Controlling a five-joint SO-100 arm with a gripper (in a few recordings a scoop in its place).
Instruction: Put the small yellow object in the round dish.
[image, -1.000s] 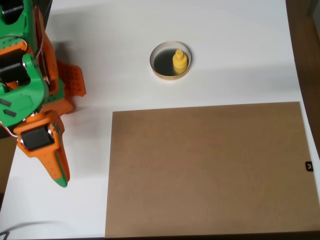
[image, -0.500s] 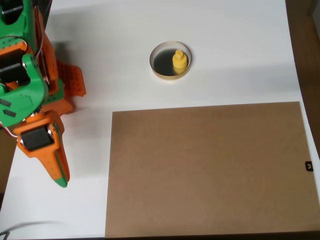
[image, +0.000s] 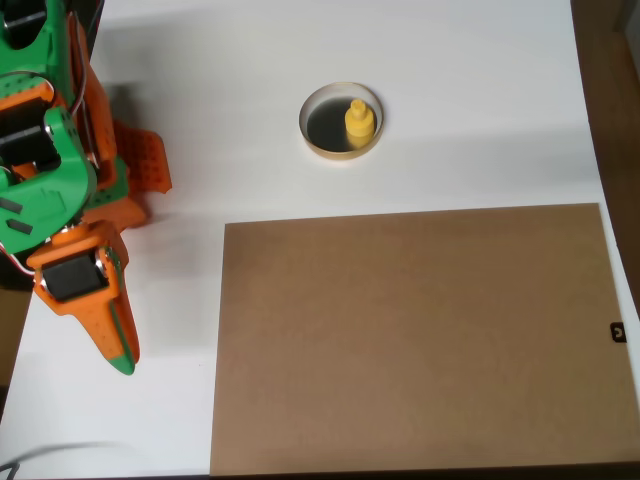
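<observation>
The small yellow object stands upright inside the round dish, toward the right side of its dark inside. The dish, with its pale cream rim, sits on the white table at the upper middle of the overhead view. My orange and green arm is folded at the left edge. Its gripper points toward the bottom of the picture, far from the dish, with its fingers closed into one green-tipped point. It is shut and holds nothing.
A large brown board lies flat over the lower middle and right of the white table. A small black piece sits at the board's right edge. An orange ribbed part juts out from the arm.
</observation>
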